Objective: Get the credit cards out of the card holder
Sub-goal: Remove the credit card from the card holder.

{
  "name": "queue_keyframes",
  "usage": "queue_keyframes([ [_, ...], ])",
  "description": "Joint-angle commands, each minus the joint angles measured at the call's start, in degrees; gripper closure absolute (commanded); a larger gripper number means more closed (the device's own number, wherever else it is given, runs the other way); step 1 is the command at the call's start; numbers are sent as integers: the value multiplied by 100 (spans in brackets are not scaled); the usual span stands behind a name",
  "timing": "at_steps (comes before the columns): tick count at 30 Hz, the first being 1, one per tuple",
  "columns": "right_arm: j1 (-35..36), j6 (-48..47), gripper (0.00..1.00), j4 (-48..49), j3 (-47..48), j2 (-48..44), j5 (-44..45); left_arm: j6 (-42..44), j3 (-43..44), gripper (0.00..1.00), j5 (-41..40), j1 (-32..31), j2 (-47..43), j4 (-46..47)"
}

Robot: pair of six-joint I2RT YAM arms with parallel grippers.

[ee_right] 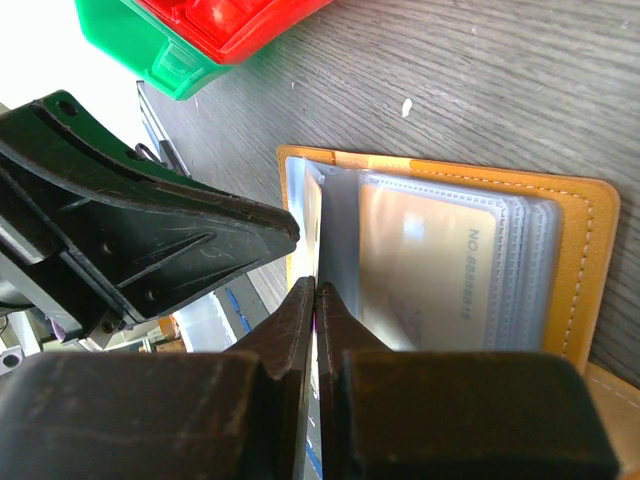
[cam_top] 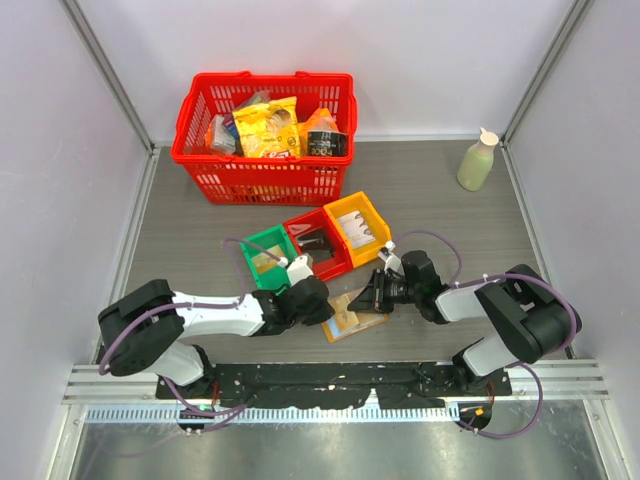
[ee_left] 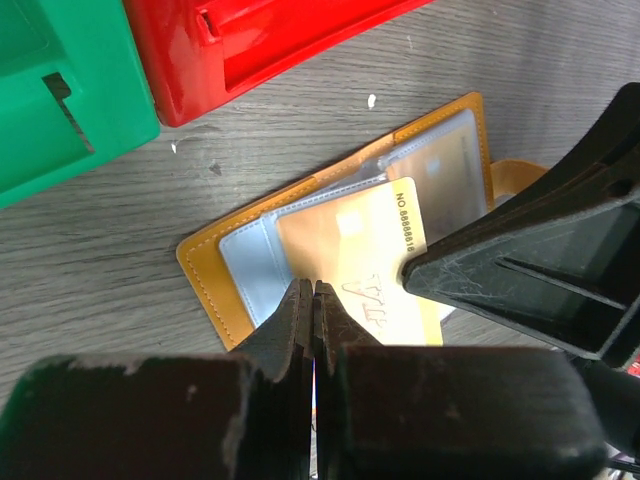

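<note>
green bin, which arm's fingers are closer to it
Left. The left fingers sit near the green bin, at the left side of the card holder; the right fingers are slightly farther off, near its middle.

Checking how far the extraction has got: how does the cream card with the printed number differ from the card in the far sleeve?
The numbered card shows bare, its print sharp; the sleeved card sits behind clear plastic and looks greyer. The numbered card runs under the shut left gripper, with the right gripper at its edge; nothing touches the sleeved card. Both are pale flat rectangles on the open card holder.
</note>
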Motion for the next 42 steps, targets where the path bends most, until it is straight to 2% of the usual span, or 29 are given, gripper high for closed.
queue_keyframes([
  [1, -28, -101, 91, 142, -8, -90, -78, -144, 189, 100, 32, 31, 216, -308],
  [6, -89, -66, 79, 98, -52, -186, -7, -267, 127, 100, -38, 40, 269, -573],
  [11, -142, 13, 78, 212, -113, -248, -34, -285, 145, 100, -56, 67, 287, -679],
  [15, -151, 31, 82, 274, -122, -239, -78, -294, 145, 100, -30, 75, 322, -697],
  [20, -151, 40, 99, 370, -113, -125, -139, -285, 153, 100, -21, 67, 322, -697],
  [25, -221, -82, 99, 239, -105, -239, -157, -285, 162, 100, -12, 75, 366, -732],
  [31, -458, -663, 99, -989, 89, -731, 36, -276, 162, 100, 32, 93, 375, -750],
  [36, -449, -822, 99, -1247, 229, -723, 54, -232, 180, 100, 41, 102, 383, -723],
  [39, -458, -760, 91, -1063, 221, -512, -69, -197, 215, 100, 67, 110, 401, -697],
  [42, -450, -672, 78, -869, 194, -354, -130, -197, 215, 100, 93, 102, 419, -653],
])
